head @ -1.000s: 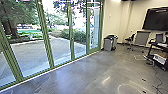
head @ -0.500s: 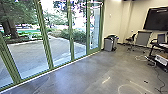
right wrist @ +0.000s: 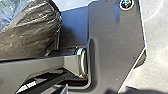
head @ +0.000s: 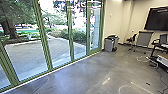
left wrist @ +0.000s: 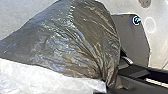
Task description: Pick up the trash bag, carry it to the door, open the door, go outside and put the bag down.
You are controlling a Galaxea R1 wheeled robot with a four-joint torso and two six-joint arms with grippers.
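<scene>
One trash bag (left wrist: 75, 42) hangs from my left gripper (left wrist: 107, 82), which looks clamped on its bunched neck; the thin plastic could stretch or slip there under the load, and a sharp turn could swing it into the glass panels (head: 58, 47) or my base plate (left wrist: 133, 40). My left wrist faces down over bag and plate; my right wrist also faces down, its gripper's state unclear to me.
</scene>
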